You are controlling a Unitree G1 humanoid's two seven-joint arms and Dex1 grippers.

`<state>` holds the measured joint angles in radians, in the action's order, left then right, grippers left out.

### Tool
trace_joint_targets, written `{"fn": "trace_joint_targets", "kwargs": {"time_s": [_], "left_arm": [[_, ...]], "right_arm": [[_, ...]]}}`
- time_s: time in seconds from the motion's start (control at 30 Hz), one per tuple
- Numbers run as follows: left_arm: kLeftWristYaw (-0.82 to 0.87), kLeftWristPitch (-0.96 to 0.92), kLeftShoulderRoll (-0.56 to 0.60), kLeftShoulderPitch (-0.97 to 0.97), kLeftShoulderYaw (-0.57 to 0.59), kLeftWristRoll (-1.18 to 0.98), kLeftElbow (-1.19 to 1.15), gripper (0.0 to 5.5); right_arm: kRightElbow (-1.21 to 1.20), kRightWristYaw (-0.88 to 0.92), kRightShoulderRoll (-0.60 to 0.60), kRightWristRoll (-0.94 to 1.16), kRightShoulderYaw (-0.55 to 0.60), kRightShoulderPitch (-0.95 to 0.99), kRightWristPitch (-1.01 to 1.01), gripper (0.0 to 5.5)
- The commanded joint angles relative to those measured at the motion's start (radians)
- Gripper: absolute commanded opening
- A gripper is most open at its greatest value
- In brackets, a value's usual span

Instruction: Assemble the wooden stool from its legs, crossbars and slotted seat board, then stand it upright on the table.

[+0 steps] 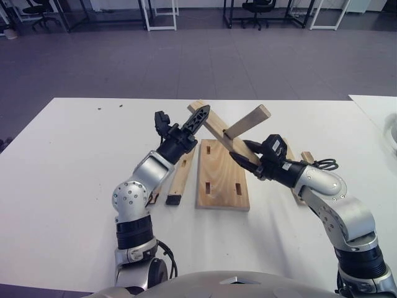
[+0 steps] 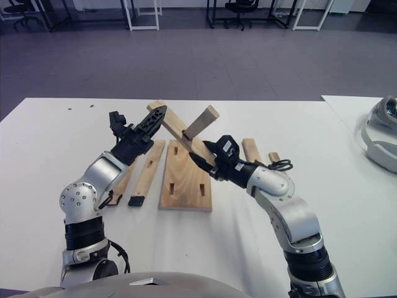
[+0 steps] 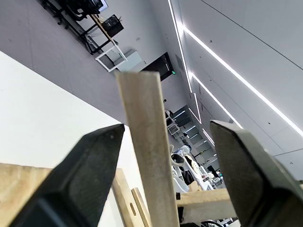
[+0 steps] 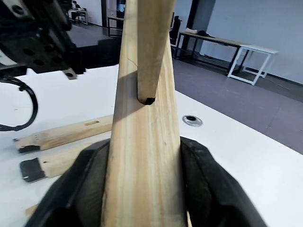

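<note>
A wooden leg (image 1: 214, 127) hangs slanted above the slotted seat board (image 1: 222, 180), which lies flat on the table. A crossbar (image 1: 249, 120) is plugged into the leg's slot and points up and to the right. My right gripper (image 1: 239, 153) is shut on the leg's lower end, its fingers (image 4: 90, 179) pressed to both sides. At the leg's upper end my left gripper (image 1: 201, 114) is open; its fingers (image 3: 90, 165) straddle the wood (image 3: 147, 142) with a gap on one side.
Two more legs (image 2: 149, 166) with black foot caps (image 1: 173, 200) lie left of the seat board, partly under my left arm. Another leg and a short crossbar lie to its right. A white headset (image 2: 379, 133) rests on the neighbouring table at far right.
</note>
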<state>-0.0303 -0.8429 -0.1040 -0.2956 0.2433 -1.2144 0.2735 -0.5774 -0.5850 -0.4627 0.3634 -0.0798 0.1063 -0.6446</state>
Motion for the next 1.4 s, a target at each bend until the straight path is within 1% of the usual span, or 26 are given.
{"fn": "trace_joint_targets", "kwargs": {"time_s": [0.03, 0.07, 0.23, 0.4, 0.47, 0.57, 0.6, 0.7, 0.77, 0.83, 0.93, 1.0, 1.1, 1.2, 1.3, 1.4], "left_arm": [[0.029, -0.006, 0.007, -0.006, -0.019, -0.039, 0.02, 3.13], [0.027, -0.007, 0.013, 0.003, -0.029, -0.036, 0.025, 2.89], [0.008, 0.011, 0.029, 0.037, -0.064, -0.022, 0.032, 2.13], [0.036, 0.073, 0.001, 0.05, -0.067, -0.014, 0.032, 1.22], [0.039, 0.083, -0.004, 0.063, -0.079, -0.022, 0.039, 1.02], [0.04, 0.101, -0.003, 0.098, -0.096, -0.015, 0.056, 1.02], [0.04, 0.114, 0.002, 0.11, -0.098, -0.004, 0.06, 1.02], [0.062, 0.177, 0.005, 0.139, -0.069, 0.016, 0.073, 1.02], [0.103, 0.221, 0.007, 0.166, -0.022, 0.0, 0.094, 1.02], [0.158, 0.229, 0.05, 0.248, -0.015, 0.048, 0.2, 1.02], [0.238, 0.205, 0.093, 0.397, -0.06, 0.128, 0.371, 1.02], [0.296, 0.204, 0.09, 0.471, -0.091, 0.181, 0.428, 1.02], [0.332, 0.212, 0.117, 0.498, -0.108, 0.259, 0.446, 1.02], [0.317, 0.224, 0.151, 0.502, -0.149, 0.365, 0.435, 1.02], [0.31, 0.254, 0.176, 0.512, -0.176, 0.459, 0.435, 1.02], [0.31, 0.242, 0.201, 0.516, -0.217, 0.515, 0.471, 1.02]], "right_arm": [[-0.04, -0.023, -0.009, 0.023, -0.011, 0.016, 0.024, 2.09], [-0.045, -0.025, -0.007, 0.023, -0.01, 0.016, 0.029, 2.09], [-0.051, -0.021, -0.014, 0.01, -0.016, 0.02, 0.059, 2.09], [-0.035, -0.014, -0.03, -0.054, -0.045, 0.012, 0.106, 2.09], [-0.031, -0.013, -0.029, -0.065, -0.054, 0.011, 0.115, 2.09], [-0.023, -0.014, -0.025, -0.07, -0.063, 0.012, 0.12, 2.09], [-0.022, -0.01, -0.02, -0.067, -0.065, 0.013, 0.115, 2.46], [-0.035, -0.006, -0.022, -0.058, -0.073, -0.003, 0.092, 2.93], [-0.036, -0.014, -0.063, -0.085, -0.074, -0.05, 0.094, 3.36], [0.021, -0.015, -0.131, -0.143, -0.053, -0.107, 0.112, 3.64], [0.149, 0.023, -0.215, -0.276, -0.061, -0.166, 0.127, 3.64], [0.221, 0.029, -0.236, -0.342, -0.107, -0.206, 0.147, 3.64], [0.254, 0.009, -0.224, -0.391, -0.184, -0.231, 0.176, 3.64], [0.263, 0.001, -0.193, -0.413, -0.244, -0.224, 0.191, 3.64], [0.252, -0.013, -0.166, -0.414, -0.278, -0.214, 0.204, 3.64], [0.271, -0.011, -0.139, -0.426, -0.302, -0.184, 0.221, 3.64]]}}
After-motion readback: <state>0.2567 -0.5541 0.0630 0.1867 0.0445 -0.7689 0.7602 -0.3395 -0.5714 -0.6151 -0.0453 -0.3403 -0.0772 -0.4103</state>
